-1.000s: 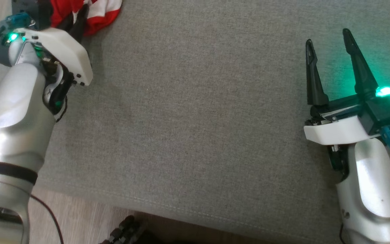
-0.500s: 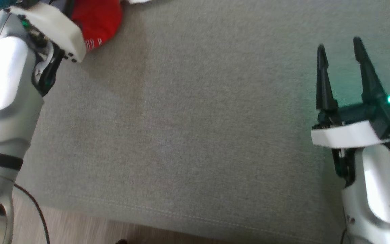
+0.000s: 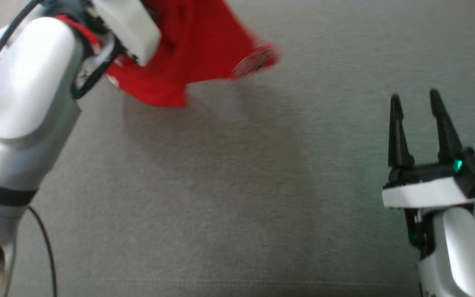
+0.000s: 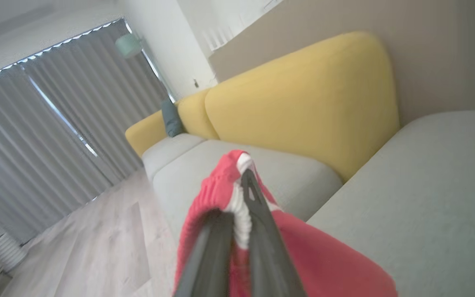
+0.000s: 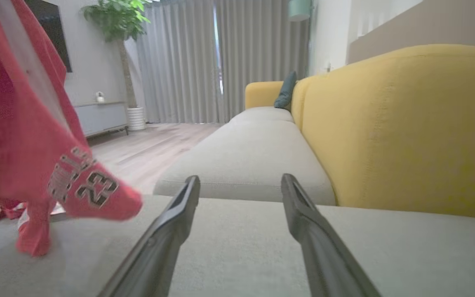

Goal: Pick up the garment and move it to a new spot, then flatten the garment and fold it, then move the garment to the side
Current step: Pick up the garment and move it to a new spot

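Garment [image 4: 217, 189] first: red, with a white ribbed edge, and that edge was pinched between the pressed-together fingers of my left gripper [image 4: 235, 198]. From there it hung down over the left part of the grey seat [image 3: 229, 185], blurred in the head view, with a shadow on the seat beneath it. In the right wrist view a printed 23 showed on a low fold. The lowest tip came close to the seat, but I could not tell whether it touched. My right gripper [image 3: 414, 95] was well apart from it on the right, low over the seat, with its fingers spread. Farther off rose the yellow backrest [image 5: 398, 123], then a second seat section [image 5: 254, 144] with a dark cushion [image 5: 285, 93] at its far end. Beyond stood grey curtains [image 5: 204, 57] and a plant [image 5: 118, 12] beside a low cabinet [image 5: 97, 117].
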Controlling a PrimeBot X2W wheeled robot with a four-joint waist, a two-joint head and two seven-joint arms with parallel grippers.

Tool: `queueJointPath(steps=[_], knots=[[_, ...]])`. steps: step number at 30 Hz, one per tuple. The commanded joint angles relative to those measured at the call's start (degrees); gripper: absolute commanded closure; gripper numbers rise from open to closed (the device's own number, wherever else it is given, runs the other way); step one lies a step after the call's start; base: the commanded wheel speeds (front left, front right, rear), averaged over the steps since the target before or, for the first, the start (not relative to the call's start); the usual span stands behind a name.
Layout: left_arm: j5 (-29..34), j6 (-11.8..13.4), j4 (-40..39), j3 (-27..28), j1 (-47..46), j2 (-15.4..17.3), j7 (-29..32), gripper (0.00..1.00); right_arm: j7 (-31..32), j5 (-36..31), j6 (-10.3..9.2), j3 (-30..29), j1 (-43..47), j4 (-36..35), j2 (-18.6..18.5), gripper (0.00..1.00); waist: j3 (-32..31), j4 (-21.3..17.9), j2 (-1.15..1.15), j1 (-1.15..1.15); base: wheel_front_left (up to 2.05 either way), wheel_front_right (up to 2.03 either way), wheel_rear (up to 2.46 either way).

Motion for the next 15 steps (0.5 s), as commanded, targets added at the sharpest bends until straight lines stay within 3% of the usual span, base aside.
queueJointPath(steps=[1,7,15], knots=[[-1.9,0.1,-3.0,2.0,-3.9,0.7,0.7,1.00,-0.3,0.7,0.43,1.5,0.5,-1.4,0.1,0.00,-3.6,-4.5,0.00,0.00,0.00,0.00,0.00],[-10.3,1.4,-5.9,4.2,-1.2,-6.1,1.7,1.00,-0.3,1.4,0.43,1.1,2.1,-1.8,0.1,0.00,-3.2,-9.3,0.00,0.00,0.00,0.00,0.00],[-16.8,2.8,-1.6,5.4,8.7,-9.5,-1.7,1.00,-0.3,2.4,0.43,1.2,0.6,-2.7,0.1,0.00,0.7,-11.9,0.00,0.00,0.00,0.00,0.00]])
